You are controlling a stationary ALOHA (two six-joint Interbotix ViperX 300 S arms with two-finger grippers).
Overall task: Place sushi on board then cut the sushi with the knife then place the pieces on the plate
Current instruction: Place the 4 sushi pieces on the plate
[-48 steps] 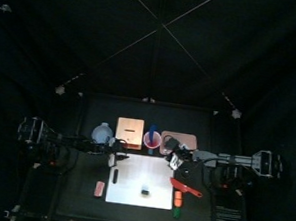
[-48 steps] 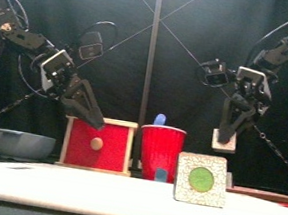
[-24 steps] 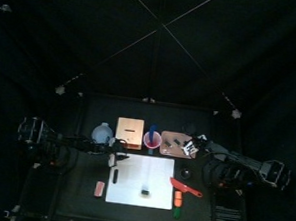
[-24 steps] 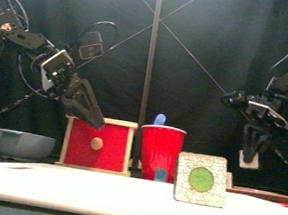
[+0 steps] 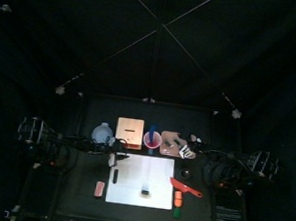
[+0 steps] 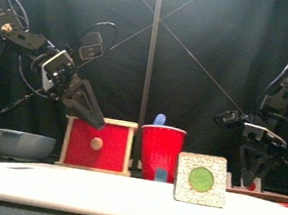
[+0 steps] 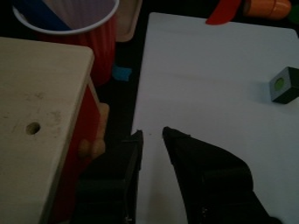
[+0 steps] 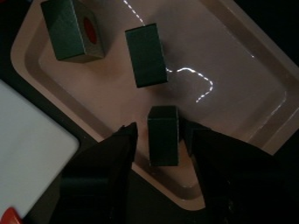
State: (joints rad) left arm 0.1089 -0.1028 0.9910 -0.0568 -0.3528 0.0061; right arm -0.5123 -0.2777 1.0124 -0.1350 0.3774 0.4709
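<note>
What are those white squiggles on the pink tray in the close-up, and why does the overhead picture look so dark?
Right wrist view: probably glare from a light, reflected off the glossy pink tray. Top view: the black curtains return almost no light, so only the lit white board stands out.

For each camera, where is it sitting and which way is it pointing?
Top: high above, looking down on the table; left arm and right arm show.
Front: table's front edge, level across the board; both arms show.
Left wrist: on the left arm, facing the board; left fingers show.
Right wrist: on the right arm, facing the tray; right fingers flank a sushi piece.
Front and left wrist share the red cup.
</note>
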